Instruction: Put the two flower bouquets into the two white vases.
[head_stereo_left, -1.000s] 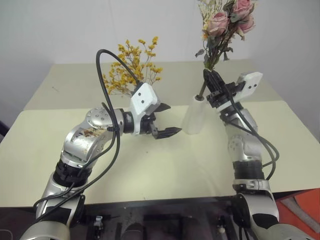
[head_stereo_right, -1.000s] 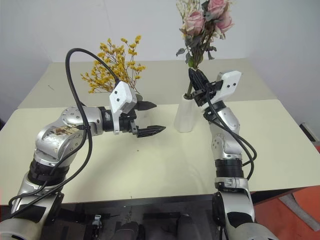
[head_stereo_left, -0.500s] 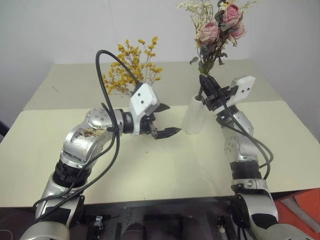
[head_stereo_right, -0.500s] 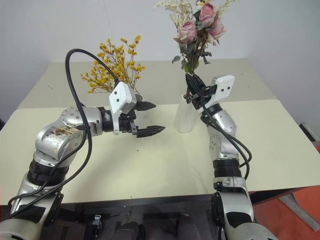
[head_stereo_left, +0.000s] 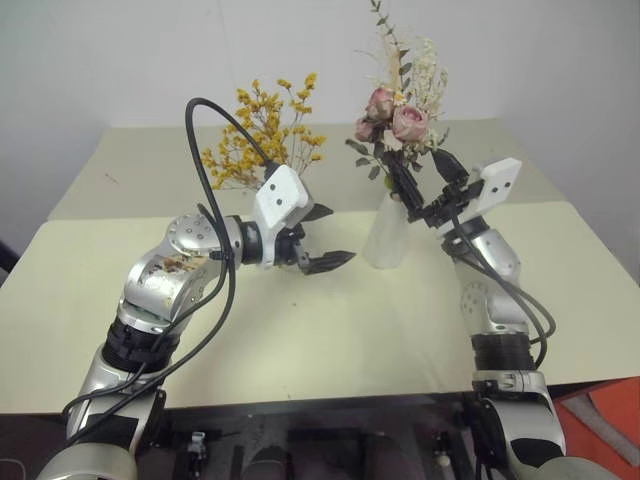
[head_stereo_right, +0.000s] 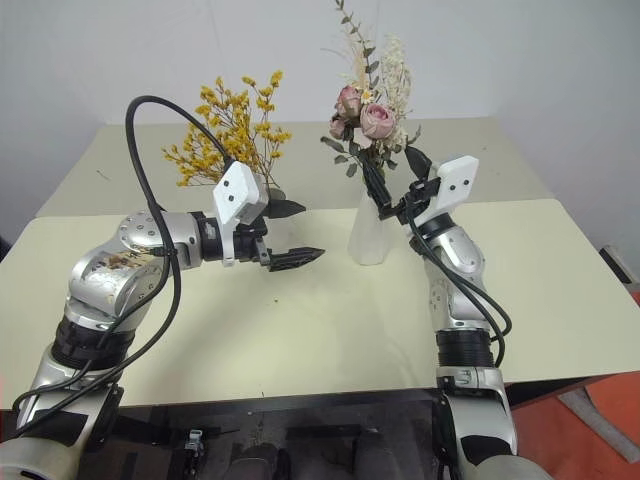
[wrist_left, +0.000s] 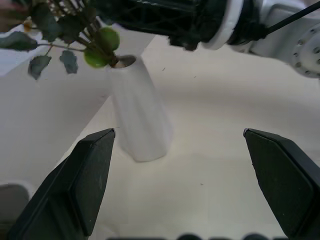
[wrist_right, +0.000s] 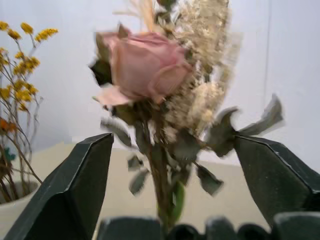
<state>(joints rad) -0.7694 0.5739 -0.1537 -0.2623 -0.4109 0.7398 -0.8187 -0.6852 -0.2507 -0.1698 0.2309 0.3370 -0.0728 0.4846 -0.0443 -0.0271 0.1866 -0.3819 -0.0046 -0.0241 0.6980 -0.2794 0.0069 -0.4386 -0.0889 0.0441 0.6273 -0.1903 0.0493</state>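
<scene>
table (head_stereo_left: 300, 340): you've got open cream surface across the whole near half; far half carries both vases. Seam line runs side to side just behind the arms. Near edge sits close under the elbows, so keep retreats high rather than low.
progress: looks essentially done to me. Both bunches stand in vases; only backing the arms off is left.
rose bouquet (head_stereo_left: 395, 115): stems down in the white vase, heads and pale sprigs standing up over it, about 1 o'clock from table centre.
yellow bouquet (head_stereo_left: 262, 130): at 11 o'clock, upright behind the left wrist; its vase is mostly hidden by that arm, a bit of white rim shows in the right wrist view.
white vase (head_stereo_left: 386, 232): upright, narrow mouth, likely tips easily.
right gripper (head_stereo_left: 425, 180): jaws spread wide, either side of the rose stems just above the vase mouth, gripping nothing. Leaves hang between the fingers; pull back toward 5 o'clock, not sideways.
left gripper (head_stereo_left: 322, 238): spread wide, empty, level, pointing at the rose vase from 9 o'clock, near but apart. Clear table beneath it.
</scene>
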